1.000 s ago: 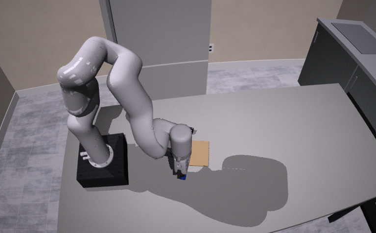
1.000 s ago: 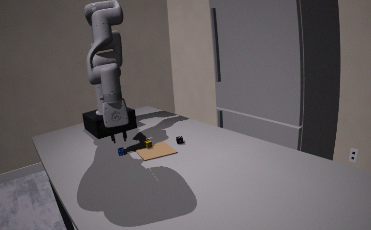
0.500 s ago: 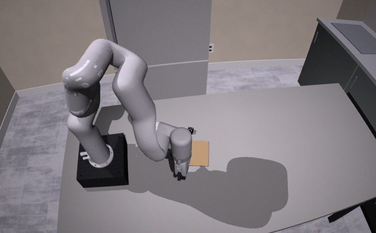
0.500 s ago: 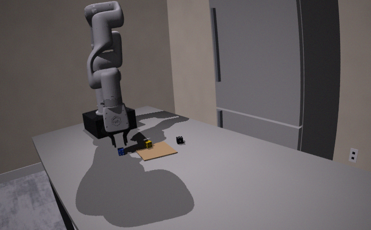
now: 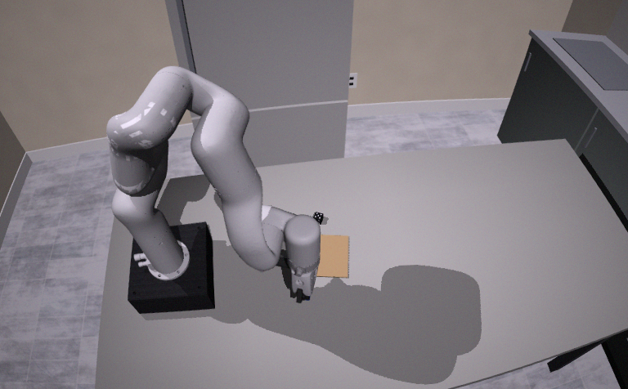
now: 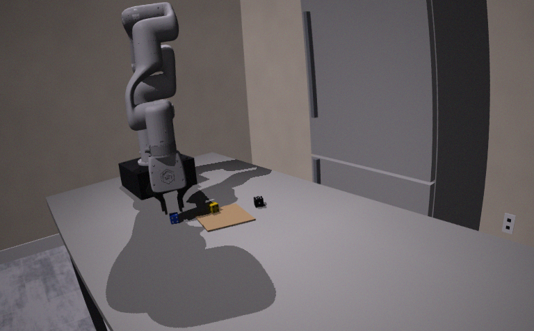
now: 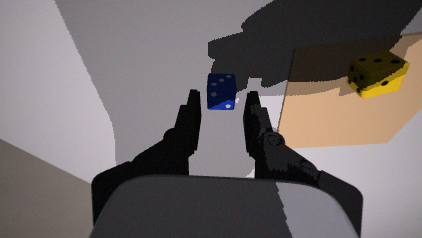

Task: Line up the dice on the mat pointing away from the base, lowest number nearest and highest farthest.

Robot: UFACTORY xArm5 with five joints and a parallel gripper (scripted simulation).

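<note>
The black two-pronged fingers point(image 5: 301, 296) point(image 6: 172, 204) stand partly open with nothing between them, just short of the blue cube-shaped die with white pips point(image 6: 174, 218) point(image 7: 221, 92) on the grey desk point(image 5: 428, 203) point(image 6: 343, 247) point(image 7: 145, 120). To one side of the fingers, the yellow cube-shaped die with black pips point(image 6: 213, 207) point(image 7: 378, 73) sits on the flat orange-tan square mat point(image 5: 334, 256) point(image 6: 227, 218) point(image 7: 330, 117) (partly in shadow), and the black cube-shaped die with white pips point(image 5: 318, 216) point(image 6: 259, 201) lies beyond the mat from them.

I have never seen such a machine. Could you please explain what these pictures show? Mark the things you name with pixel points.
It is one robot arm; its black two-finger gripper point(image 6: 173, 211) point(image 7: 222, 103) is partly open and holds nothing. The top picture looks down, the exterior one looks from across the table point(image 5: 428, 217) point(image 6: 343, 247), and the wrist one looks along the fingers. A blue die point(image 6: 174, 218) point(image 7: 221, 91) lies near the fingertips, off the orange mat point(image 5: 334, 256) point(image 6: 225, 218) point(image 7: 325, 115). A yellow die point(image 6: 214, 207) point(image 7: 378, 74) sits on the mat; a black die point(image 5: 318, 216) point(image 6: 259, 201) lies beside it.
</note>
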